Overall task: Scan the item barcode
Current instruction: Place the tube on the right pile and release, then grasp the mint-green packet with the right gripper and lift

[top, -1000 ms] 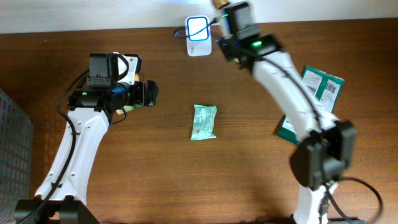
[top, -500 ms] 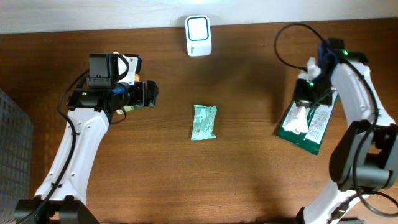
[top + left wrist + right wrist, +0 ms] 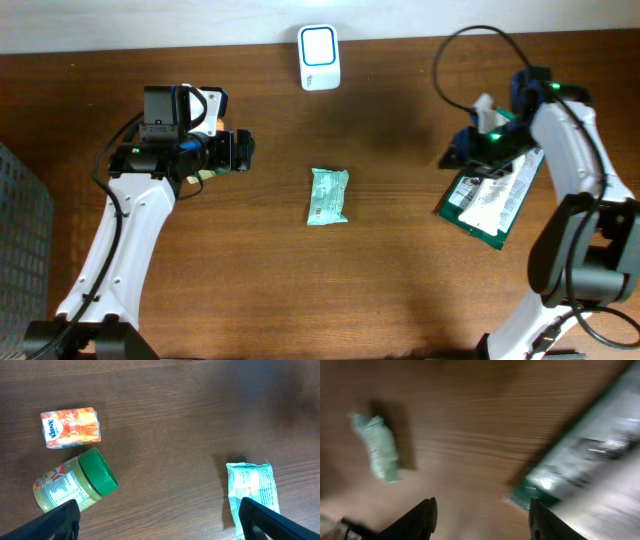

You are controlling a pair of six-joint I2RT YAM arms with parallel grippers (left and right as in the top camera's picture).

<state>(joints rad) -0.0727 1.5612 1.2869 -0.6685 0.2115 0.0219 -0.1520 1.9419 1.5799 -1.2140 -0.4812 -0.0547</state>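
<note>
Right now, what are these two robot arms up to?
They're meant to scan barcodes. The right gripper hovers open by the dark green packet, holding nothing. The left gripper hangs open and empty near a green-lidded jar and an orange tissue pack. A small mint-green packet lies mid-table, in front of the white scanner.

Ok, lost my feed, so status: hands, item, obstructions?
Left hand open, empty. Right hand open, empty, beside dark green packet flat on table. Scanner unobstructed; mint packet mid-table.
</note>
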